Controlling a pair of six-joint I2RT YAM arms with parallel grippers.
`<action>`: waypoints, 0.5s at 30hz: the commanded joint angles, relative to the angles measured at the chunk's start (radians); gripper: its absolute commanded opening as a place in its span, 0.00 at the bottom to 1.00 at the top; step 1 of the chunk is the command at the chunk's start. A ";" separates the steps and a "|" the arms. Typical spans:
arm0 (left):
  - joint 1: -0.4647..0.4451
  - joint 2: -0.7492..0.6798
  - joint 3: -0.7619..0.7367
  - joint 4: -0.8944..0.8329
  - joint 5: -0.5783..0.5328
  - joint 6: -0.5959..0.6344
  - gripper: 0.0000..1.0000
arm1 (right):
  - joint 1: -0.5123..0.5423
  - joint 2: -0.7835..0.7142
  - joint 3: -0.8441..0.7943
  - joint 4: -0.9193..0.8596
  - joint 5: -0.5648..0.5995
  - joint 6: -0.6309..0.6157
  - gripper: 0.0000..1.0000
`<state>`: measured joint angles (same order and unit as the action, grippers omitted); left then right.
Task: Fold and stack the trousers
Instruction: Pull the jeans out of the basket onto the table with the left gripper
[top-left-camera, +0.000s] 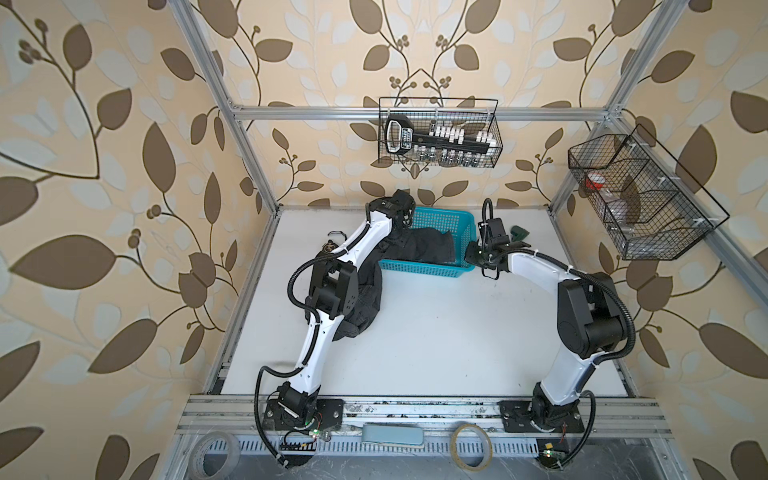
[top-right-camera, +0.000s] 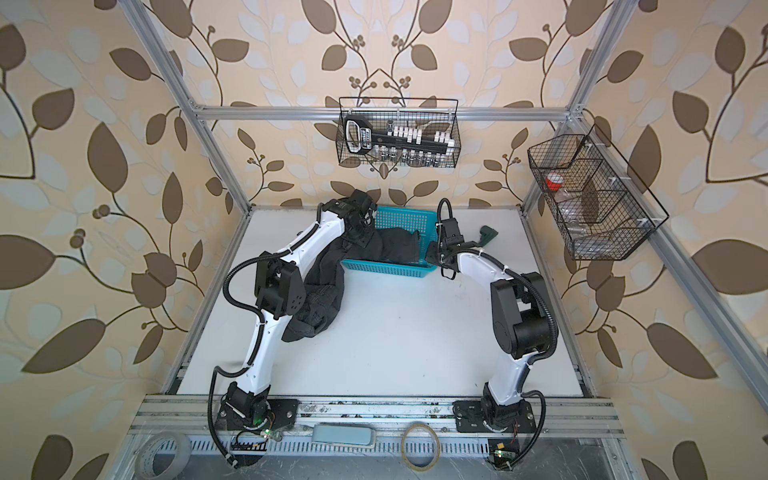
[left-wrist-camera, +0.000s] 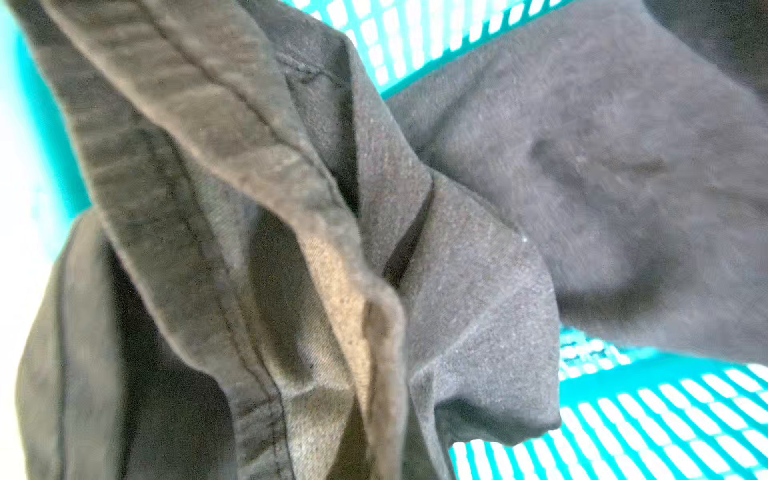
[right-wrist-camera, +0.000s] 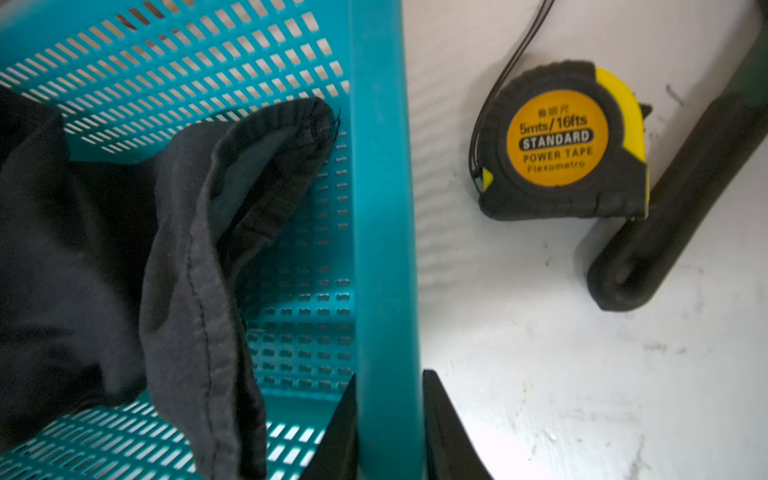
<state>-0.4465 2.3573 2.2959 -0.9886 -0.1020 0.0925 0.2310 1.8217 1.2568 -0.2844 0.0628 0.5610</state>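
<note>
Sprawling: the trousers (top-left-camera: 419, 247) lie half in and half out of the teal basket (top-left-camera: 419, 271), at upper centre of both top views.
Long axis: it runs from the basket's right end leftward along the basket and crosses the left end wall. From there it bends toward the lower left onto the white table (top-left-camera: 457, 332).
Pointing: the leg hem (right-wrist-camera: 291, 124) faces the basket's right end wall, just beside it. The wider, bunched end lies on the table left of centre, partly under my left forearm.
Cloth: it is crumpled, with no flat fold anywhere. Seamed ridges crowd my left wrist view.
Left gripper (top-left-camera: 400, 230): it is down in the cloth at the basket's left end. My fingers are closed tight on a pinch of the trousers, though the folds hide the tips themselves.
Right gripper (right-wrist-camera: 390, 419): my fingertips (right-wrist-camera: 444, 436) stand narrow astride the rim of the basket's right end wall. One is inside and one outside, both against the plastic and clear of the cloth.
Outside the basket: a yellow-and-black tape measure (right-wrist-camera: 561, 141) rests on the table near that right wall. A dark tool handle (right-wrist-camera: 685, 187) lies against it.
</note>
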 joint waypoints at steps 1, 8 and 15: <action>-0.011 -0.223 -0.009 -0.092 0.031 -0.073 0.00 | 0.001 0.037 0.043 -0.017 0.078 0.014 0.22; -0.012 -0.476 -0.209 -0.167 0.036 -0.168 0.00 | -0.031 0.097 0.120 -0.009 0.111 0.017 0.20; -0.011 -0.653 -0.414 -0.340 0.045 -0.257 0.00 | -0.062 0.186 0.222 -0.007 0.109 -0.010 0.19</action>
<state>-0.4469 1.7424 1.9385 -1.1866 -0.0608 -0.1001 0.1848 1.9621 1.4277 -0.2878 0.1242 0.5560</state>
